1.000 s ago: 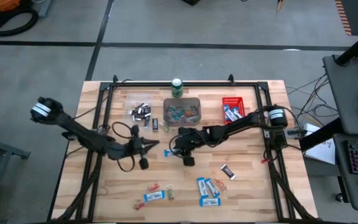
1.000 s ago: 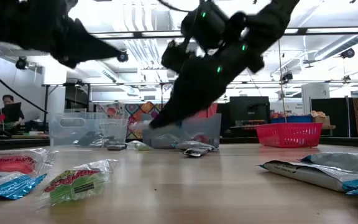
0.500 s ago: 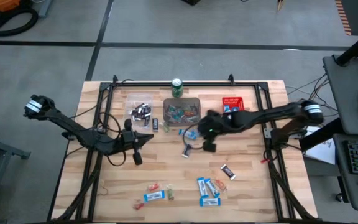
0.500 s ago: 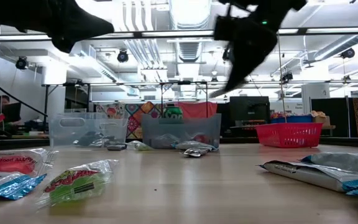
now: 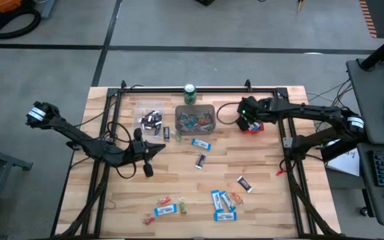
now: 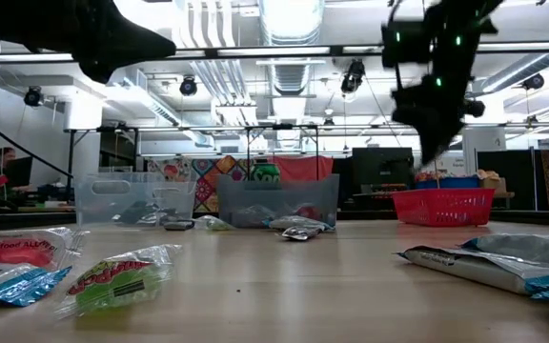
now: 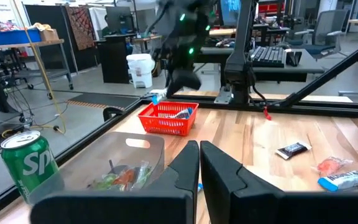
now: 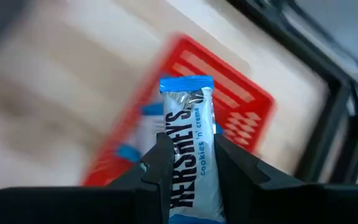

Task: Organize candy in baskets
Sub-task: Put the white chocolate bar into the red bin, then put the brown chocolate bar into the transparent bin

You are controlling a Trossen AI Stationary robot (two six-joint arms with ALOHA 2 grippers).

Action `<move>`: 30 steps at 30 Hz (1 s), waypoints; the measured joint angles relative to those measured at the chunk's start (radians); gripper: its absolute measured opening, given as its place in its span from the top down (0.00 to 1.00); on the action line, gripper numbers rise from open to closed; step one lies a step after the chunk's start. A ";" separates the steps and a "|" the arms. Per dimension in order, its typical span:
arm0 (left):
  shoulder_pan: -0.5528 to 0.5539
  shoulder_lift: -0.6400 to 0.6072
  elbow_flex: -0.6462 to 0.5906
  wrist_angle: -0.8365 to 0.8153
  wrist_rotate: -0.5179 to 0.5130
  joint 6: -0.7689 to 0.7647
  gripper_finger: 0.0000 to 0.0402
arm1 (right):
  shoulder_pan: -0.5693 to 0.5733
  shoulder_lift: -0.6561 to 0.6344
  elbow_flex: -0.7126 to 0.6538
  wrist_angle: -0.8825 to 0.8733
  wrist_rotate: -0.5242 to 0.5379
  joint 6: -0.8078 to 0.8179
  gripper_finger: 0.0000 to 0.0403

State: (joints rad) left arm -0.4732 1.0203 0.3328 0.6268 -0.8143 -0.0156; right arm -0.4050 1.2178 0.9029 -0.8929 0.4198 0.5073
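Note:
My right gripper [image 5: 247, 121] hangs above the red basket [image 5: 257, 128] at the far right, shut on a blue-and-white candy bar [image 8: 188, 112]. That basket [image 8: 235, 106] holds other blue-and-white bars. My left gripper [image 5: 153, 151] is shut on nothing and points level above the table's left middle, with its fingers [image 7: 199, 163] together. The clear basket [image 5: 151, 117] and the grey basket [image 5: 196, 118] stand in the far row with candy in them. Loose candy lies on the table: a blue bar [image 5: 201, 143], a dark bar [image 5: 200, 161], and more near the front [image 5: 223, 202]. My right gripper pinches the bar's two long sides [image 8: 173, 155] between its two fingers [image 8: 161, 163]. The fingers slant down from above and lie along the bar. Its free end [image 8: 186, 86] sticks out past the fingertips, and the bar is lifted clear above the red basket.
A green drink can [image 5: 190, 93] stands behind the grey basket. A black frame [image 5: 179, 88] runs around the table's edges. Another dark bar [image 5: 244, 183] and small wrapped pieces [image 5: 165, 205] lie toward the near edge. Bare wood shows between the baskets and the front candy.
My right gripper has swung from the table's middle toward the far right edge, rising and turning about, and now hangs over the red basket with the bar still in its fingers. My left gripper has drawn back a little toward the left and risen slightly.

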 joint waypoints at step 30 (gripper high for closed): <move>0.000 0.107 0.000 0.000 -0.017 -0.046 1.00 | 0.039 0.002 -0.093 0.309 -0.192 -0.001 0.52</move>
State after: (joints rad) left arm -0.4732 1.1274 0.3328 0.6266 -0.8314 -0.0616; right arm -0.3661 1.2194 0.8101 -0.5836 0.2273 0.5058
